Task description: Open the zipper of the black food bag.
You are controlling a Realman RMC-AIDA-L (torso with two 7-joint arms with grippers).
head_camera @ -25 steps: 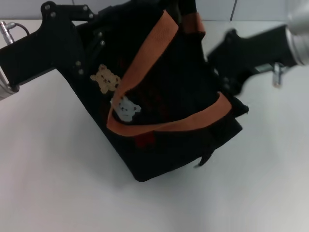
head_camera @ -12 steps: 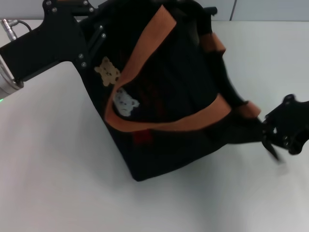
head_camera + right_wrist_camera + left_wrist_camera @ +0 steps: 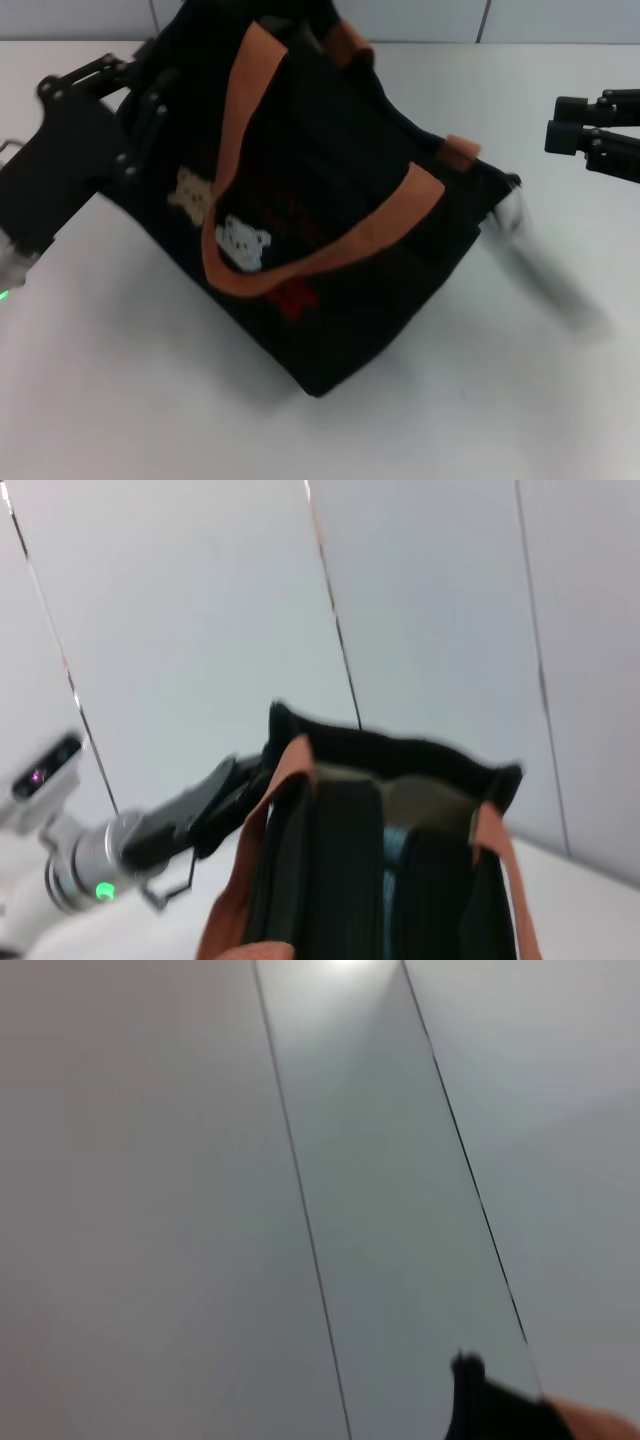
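The black food bag [image 3: 350,250] hangs tilted in the middle of the head view, with its orange-brown handles [image 3: 330,250], bear patches [image 3: 243,243] and red label [image 3: 297,297] facing me. My left gripper [image 3: 135,125] is at the bag's upper left corner and holds it by the rim. My right gripper [image 3: 560,122] hovers at the far right, nearly closed and apart from the bag. In the right wrist view the bag's mouth [image 3: 400,810] gapes, showing pale lining. The zipper track follows the black rim [image 3: 390,748]. A blurred silver glint [image 3: 510,208] shows at the bag's right corner.
The white table [image 3: 120,380] spreads under and around the bag. Pale wall panels [image 3: 380,1160] stand behind it. The left arm [image 3: 110,850], with a green light on it, shows in the right wrist view.
My right gripper has left the bag's right corner and moved up and away to the far right. The bag has swung, and my left gripper has moved down and left with it.
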